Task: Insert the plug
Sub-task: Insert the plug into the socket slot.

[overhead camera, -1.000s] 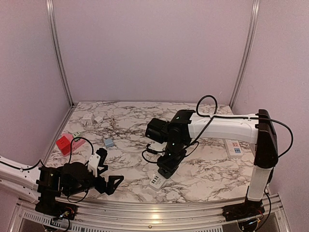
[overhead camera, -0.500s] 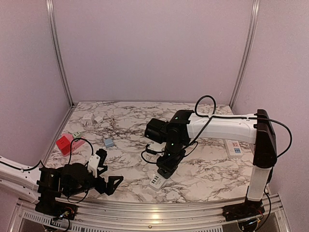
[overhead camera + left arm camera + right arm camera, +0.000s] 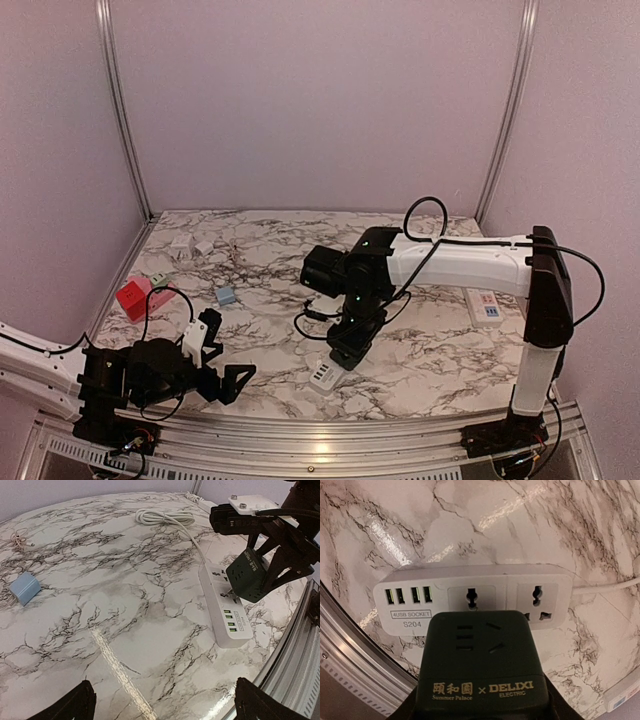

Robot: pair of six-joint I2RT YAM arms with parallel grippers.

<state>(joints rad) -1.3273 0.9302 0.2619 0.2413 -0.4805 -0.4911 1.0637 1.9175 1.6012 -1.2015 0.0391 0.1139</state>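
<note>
Right gripper (image 3: 344, 352) held the dark green plug (image 3: 248, 575), jaws part closed on its sides. Plug hung tilted, socket face up, underside toward the white power strip (image 3: 225, 611), over the outlet beside the USB ports; contact not confirmed. Strip's long axis ran near to far, USB end nearest. Left gripper (image 3: 226, 354) sat near left, jaws wide, empty
</note>
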